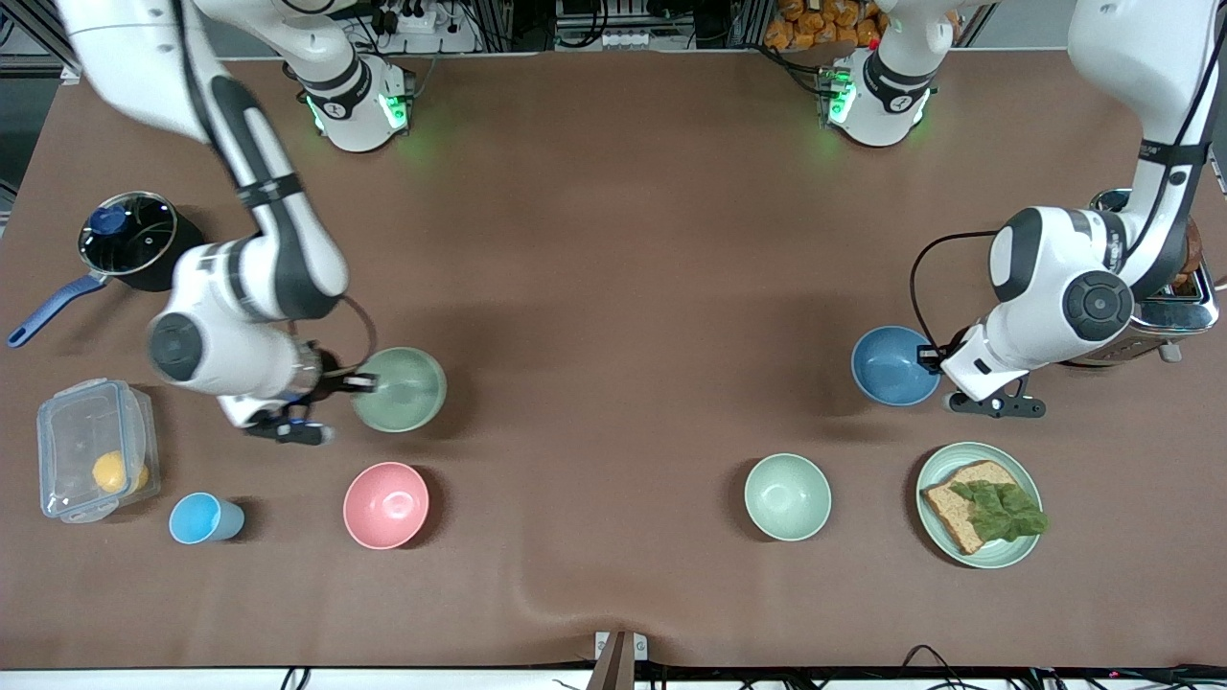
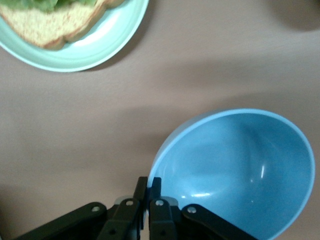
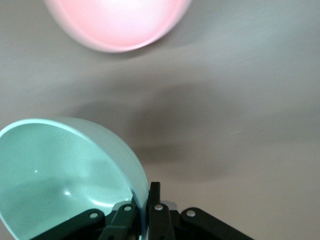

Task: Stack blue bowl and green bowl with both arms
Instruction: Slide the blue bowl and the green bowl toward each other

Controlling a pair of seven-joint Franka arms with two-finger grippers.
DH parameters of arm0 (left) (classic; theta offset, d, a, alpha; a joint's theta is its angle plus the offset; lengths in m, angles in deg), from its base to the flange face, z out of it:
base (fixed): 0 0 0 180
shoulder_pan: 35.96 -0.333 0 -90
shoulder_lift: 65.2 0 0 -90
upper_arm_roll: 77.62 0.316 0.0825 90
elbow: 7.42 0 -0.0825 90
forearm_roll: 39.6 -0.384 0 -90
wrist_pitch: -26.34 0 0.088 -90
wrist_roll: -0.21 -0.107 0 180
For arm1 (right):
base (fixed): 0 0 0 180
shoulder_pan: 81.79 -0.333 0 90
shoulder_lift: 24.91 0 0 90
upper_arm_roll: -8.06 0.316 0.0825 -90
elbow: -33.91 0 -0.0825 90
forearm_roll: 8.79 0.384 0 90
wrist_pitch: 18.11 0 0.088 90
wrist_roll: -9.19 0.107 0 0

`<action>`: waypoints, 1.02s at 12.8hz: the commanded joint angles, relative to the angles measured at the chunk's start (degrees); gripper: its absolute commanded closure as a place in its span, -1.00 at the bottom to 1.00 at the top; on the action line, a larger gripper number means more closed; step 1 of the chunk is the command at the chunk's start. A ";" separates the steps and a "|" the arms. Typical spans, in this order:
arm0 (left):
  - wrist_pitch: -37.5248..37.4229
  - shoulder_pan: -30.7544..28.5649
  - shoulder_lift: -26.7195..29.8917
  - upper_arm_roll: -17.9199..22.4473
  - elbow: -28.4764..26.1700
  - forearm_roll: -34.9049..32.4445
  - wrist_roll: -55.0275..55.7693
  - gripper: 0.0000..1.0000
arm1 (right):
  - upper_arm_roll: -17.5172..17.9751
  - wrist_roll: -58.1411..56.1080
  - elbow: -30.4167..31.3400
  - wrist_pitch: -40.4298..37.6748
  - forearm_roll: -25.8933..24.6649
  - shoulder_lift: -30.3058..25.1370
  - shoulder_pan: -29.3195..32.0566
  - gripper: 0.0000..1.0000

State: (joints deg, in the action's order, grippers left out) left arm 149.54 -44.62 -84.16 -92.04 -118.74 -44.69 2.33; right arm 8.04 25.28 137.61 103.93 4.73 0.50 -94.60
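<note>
The blue bowl (image 1: 894, 365) is toward the left arm's end of the table. My left gripper (image 1: 929, 357) is shut on its rim, one finger inside and one outside. The left wrist view shows the same hold (image 2: 149, 183) on that bowl (image 2: 235, 170). The sage-green bowl (image 1: 400, 388) is toward the right arm's end. My right gripper (image 1: 370, 383) is shut on its rim, as the right wrist view (image 3: 145, 193) shows on the bowl (image 3: 60, 170). Both bowls cast offset shadows and look tilted, a little off the table.
A pink bowl (image 1: 385, 505) and a small light-blue cup (image 1: 204, 518) lie nearer the camera than the green bowl. A mint bowl (image 1: 787, 496) and a plate (image 1: 935, 471) with a sandwich lie nearer than the blue bowl. Also present: a plastic box (image 1: 94, 448), a pot (image 1: 129, 235), a toaster (image 1: 1174, 309).
</note>
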 commanded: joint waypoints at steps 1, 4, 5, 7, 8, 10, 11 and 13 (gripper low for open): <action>-6.47 -0.14 0.33 -2.00 5.22 4.46 0.25 1.00 | -0.15 10.14 -2.35 0.47 4.23 0.60 -5.88 1.00; -6.93 1.09 -0.03 -3.76 6.55 7.02 3.13 1.00 | -0.15 21.23 -6.65 4.94 6.68 4.90 -11.95 1.00; -7.02 2.23 -0.11 -3.85 6.55 7.02 4.54 1.00 | -0.15 23.79 -8.23 7.57 9.04 7.09 -14.58 1.00; -7.02 4.16 -0.11 -3.94 6.29 7.02 6.39 1.00 | -0.24 29.67 -10.78 12.58 11.08 11.66 -20.20 1.00; -6.93 5.30 -0.20 -3.94 6.03 6.94 8.14 1.00 | -0.24 32.92 -11.49 15.39 11.17 13.77 -22.32 1.00; -6.93 7.59 -0.81 -3.94 6.03 7.02 10.70 1.00 | -0.15 37.15 -11.50 21.46 11.44 16.51 -25.31 1.00; -6.93 7.95 -0.90 -3.94 5.85 6.94 12.10 1.00 | -0.24 38.39 -11.50 21.92 11.44 17.04 -26.28 1.00; -6.93 8.74 -1.34 -4.03 5.85 7.11 13.17 1.00 | -0.15 39.54 -11.50 21.92 11.44 17.22 -26.73 0.89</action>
State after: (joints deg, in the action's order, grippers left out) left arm 143.48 -36.24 -85.25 -96.10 -113.38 -38.79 14.36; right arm 8.35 63.64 127.94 126.63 14.77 17.30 -121.43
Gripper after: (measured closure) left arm 0.952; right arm 0.938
